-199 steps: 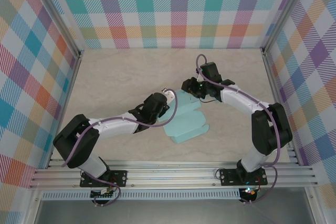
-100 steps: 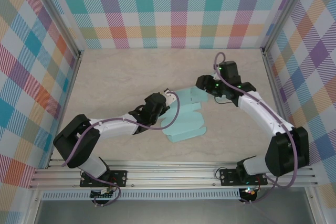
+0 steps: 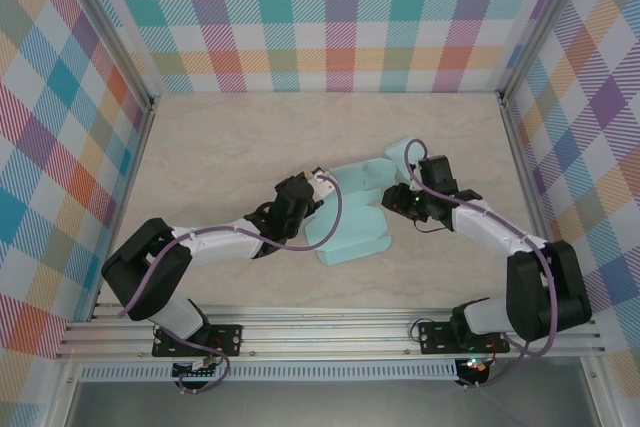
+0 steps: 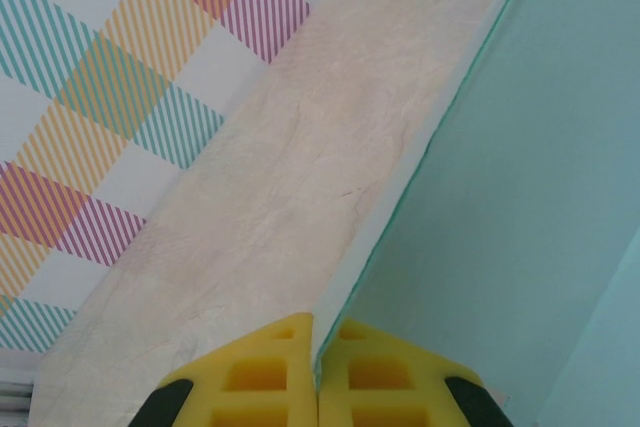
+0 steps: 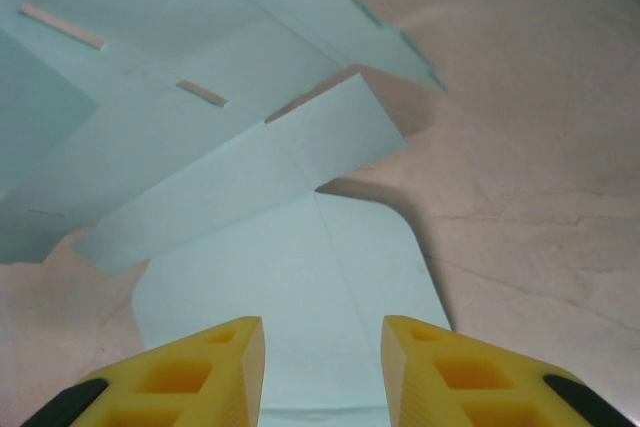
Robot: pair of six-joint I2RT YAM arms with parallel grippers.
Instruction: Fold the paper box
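Observation:
The light teal paper box (image 3: 352,232) lies partly unfolded in the middle of the table, with one flap (image 3: 401,152) sticking out toward the back right. My left gripper (image 3: 318,190) is at the box's left side. In the left wrist view its yellow fingers (image 4: 262,377) are shut on the thin upright edge of a teal panel (image 4: 520,197). My right gripper (image 3: 395,202) hovers at the box's right side. In the right wrist view it (image 5: 322,335) stands open above a rounded teal flap (image 5: 290,267), with other panels (image 5: 150,67) beyond.
The beige marbled tabletop (image 3: 220,147) has free room at the back and left. Plaid walls (image 3: 340,17) close in three sides. Aluminium rails (image 3: 330,332) run along the near edge by the arm bases.
My right gripper swung out from the box's back edge to the right, then came down at its right side. A flap has opened toward the back right. The left gripper kept its hold.

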